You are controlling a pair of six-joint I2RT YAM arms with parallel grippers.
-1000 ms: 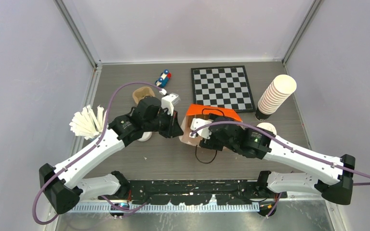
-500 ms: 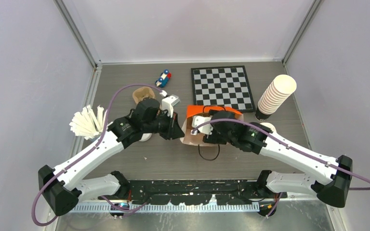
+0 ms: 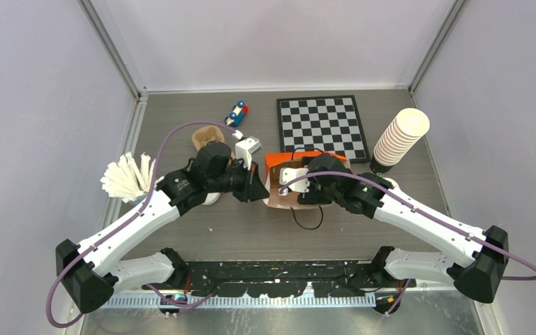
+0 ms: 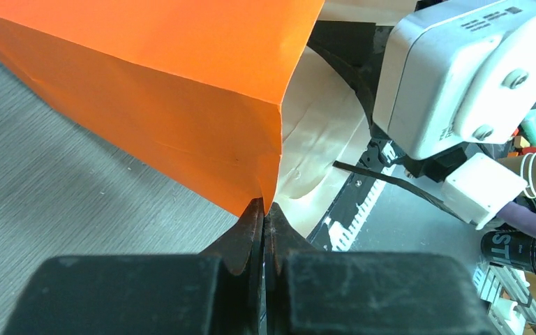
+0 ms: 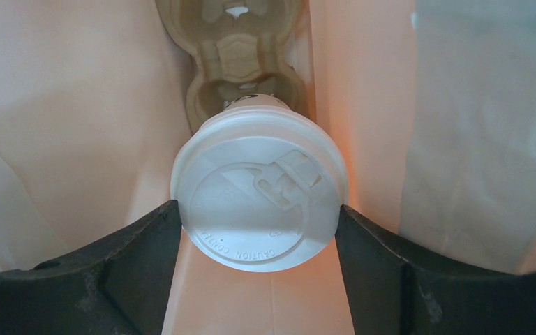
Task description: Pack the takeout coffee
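left gripper (image 4: 264, 216) pinches the rim of the orange bag (image 4: 146, 91); right gripper (image 5: 258, 209) clasps the takeout coffee (image 5: 259, 199) inside it, not yet released onto the carrier (image 5: 241, 49).

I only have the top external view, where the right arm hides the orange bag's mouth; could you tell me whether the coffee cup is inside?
Observer: Yes, the right wrist view shows the takeout coffee between the fingers of the right gripper, inside the orange bag.
Operator: Thanks, is anything beneath it?
Observer: A cardboard cup carrier lies at the bag's bottom; whether the cup is seated in it I cannot tell.
Operator: And the other arm?
Observer: The left gripper is shut on the edge of the bag's mouth.
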